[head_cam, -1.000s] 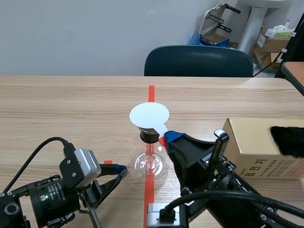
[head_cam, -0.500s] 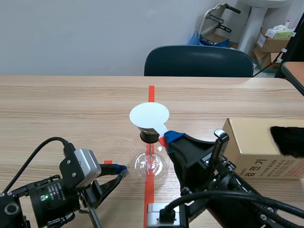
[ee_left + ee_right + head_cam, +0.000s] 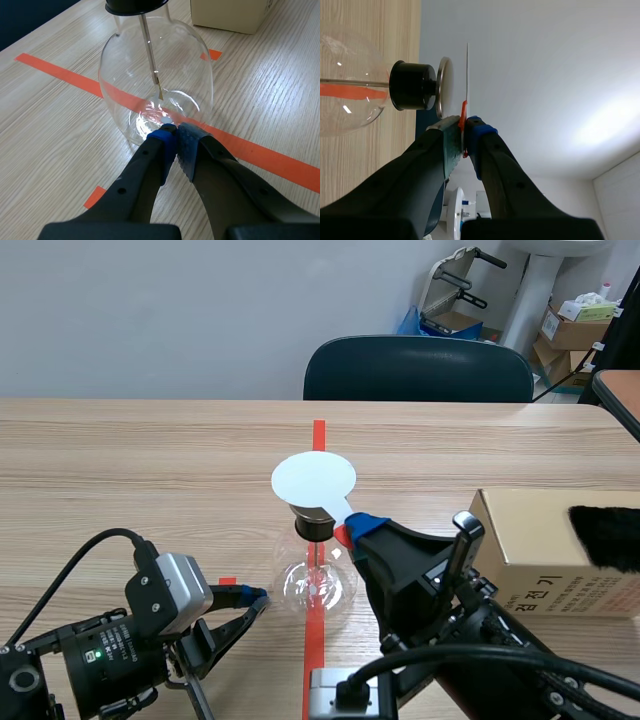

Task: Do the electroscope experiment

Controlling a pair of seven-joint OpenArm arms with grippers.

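Pinching flimsy disc (image 3: 313, 480) by red tab (image 3: 463, 107), right gripper (image 3: 463, 123) clamped; left gripper (image 3: 174, 135) closed empty beside mid-frame flask (image 3: 316, 585). We judge the glass fragile.

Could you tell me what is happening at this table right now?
The two arms are set up for an electroscope test. The right end effector is shut on the red handle of a white disc, holding it close over the metal top plate of the glass electroscope flask, with a small gap between them. The left end effector is shut on nothing, its tips at the flask's base, seemingly against the glass. A cardboard box sits by the right arm.
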